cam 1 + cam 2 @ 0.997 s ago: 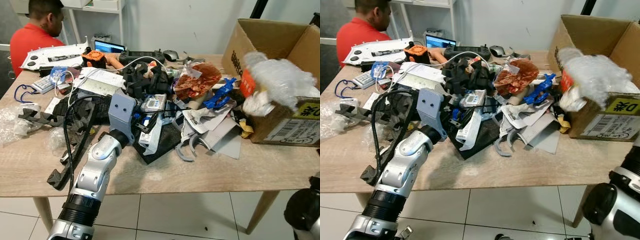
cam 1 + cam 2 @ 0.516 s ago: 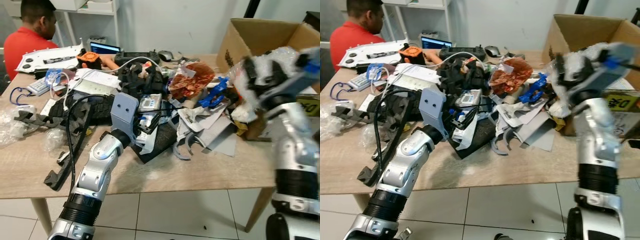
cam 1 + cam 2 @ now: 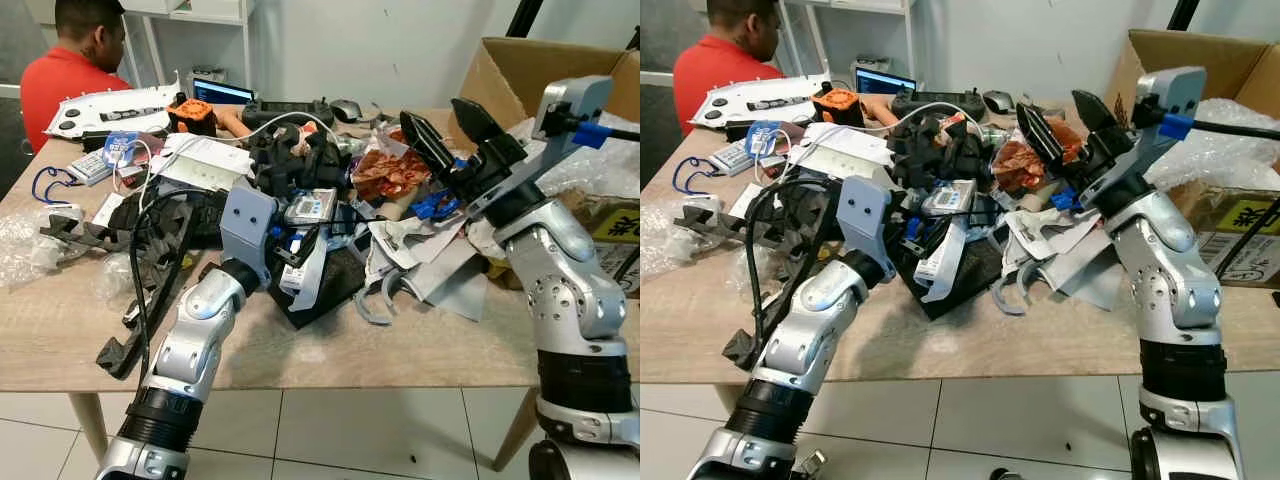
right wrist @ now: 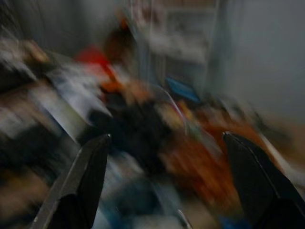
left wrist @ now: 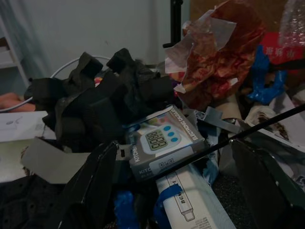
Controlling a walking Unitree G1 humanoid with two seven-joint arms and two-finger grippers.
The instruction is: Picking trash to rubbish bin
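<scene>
In the left eye view, the right gripper (image 3: pixel 455 125) hangs with its fingers spread apart above the crumpled red-brown wrapper (image 3: pixel 385 172), at one o'clock from the heap of mixed trash (image 3: pixel 330 235) on the light wooden table (image 3: pixel 420 345). The open brown cardboard box (image 3: pixel 520 70) stands at three o'clock. The left wrist view shows the left gripper (image 5: pixel 183 183), fingers wide apart, either side of a boxed white kitchen timer (image 5: pixel 162 143). The right wrist view is blurred.
</scene>
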